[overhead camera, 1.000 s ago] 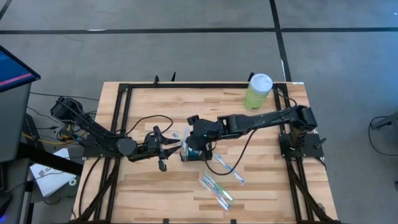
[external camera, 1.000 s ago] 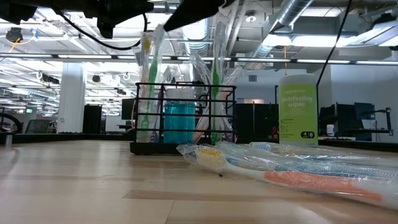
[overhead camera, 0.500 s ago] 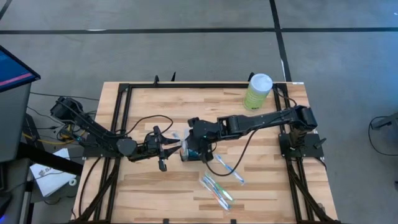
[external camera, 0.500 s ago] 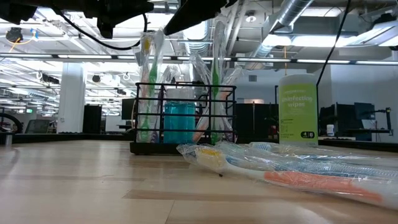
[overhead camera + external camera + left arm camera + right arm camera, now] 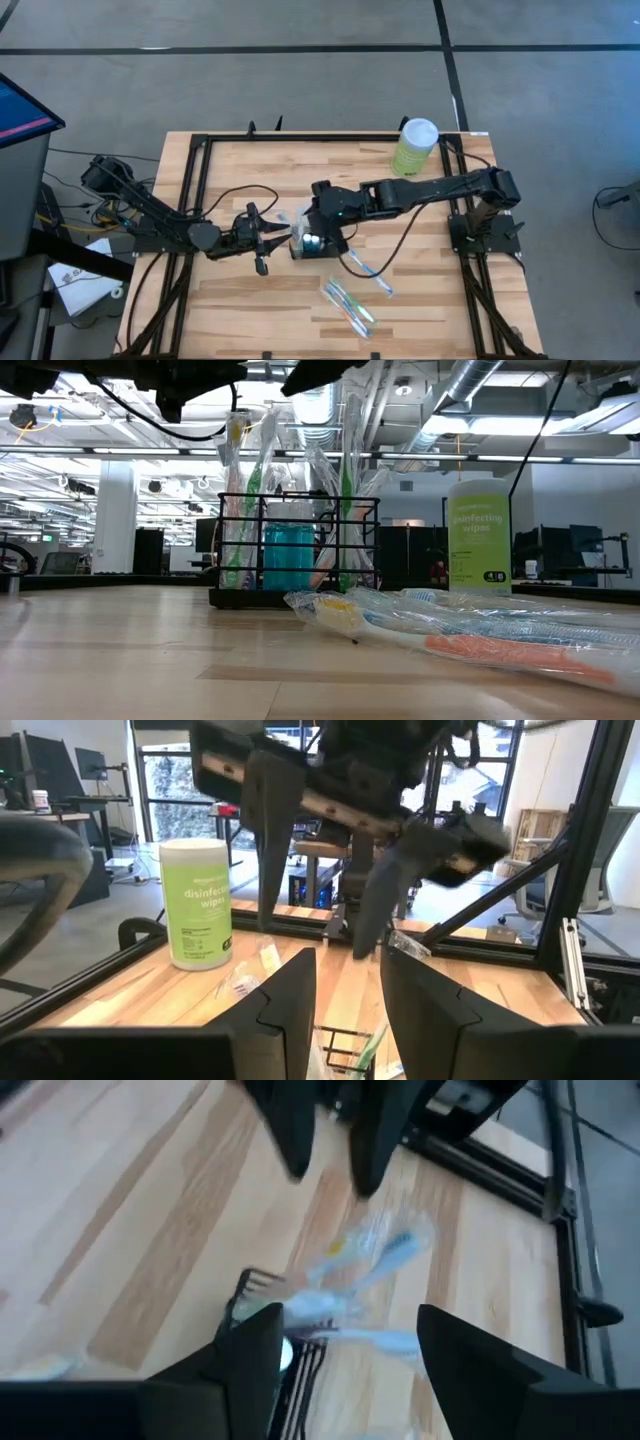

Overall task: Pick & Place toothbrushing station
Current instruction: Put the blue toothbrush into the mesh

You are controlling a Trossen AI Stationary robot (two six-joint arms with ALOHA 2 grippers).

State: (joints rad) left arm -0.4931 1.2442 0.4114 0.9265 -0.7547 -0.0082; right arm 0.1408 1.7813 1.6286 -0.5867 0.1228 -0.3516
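Opened within the last second: right gripper (image 5: 350,1330), shut on a wrapped brush a second ago, now with fingers spread wide and nothing between them. Drawn back and up a little from the holder as well, by the high view.

Wooden table (image 5: 250,300), black frame round it. Left arm raised along the left side, left gripper (image 5: 272,238) in the air well above the left end of the toothbrushing station (image 5: 310,248), not touching it, fingers partly open. Pale-green wipes canister (image 5: 414,147) at the far right corner, well apart from the work.

Station near the table's middle, upright, below the two grippers. Several wrapped toothbrushes (image 5: 345,480) standing in its compartments, tilted slightly, plus something teal lower down. Directly under the open right gripper in the right wrist view.

Loose wrapped toothbrushes (image 5: 350,305) on the boards nearer the front edge, one more (image 5: 368,270) just beside the station.

Reads as a release: one brush delivered into the station. Task part done, going by the brushes not yet collected. Next, most likely, back to the loose pile for another.
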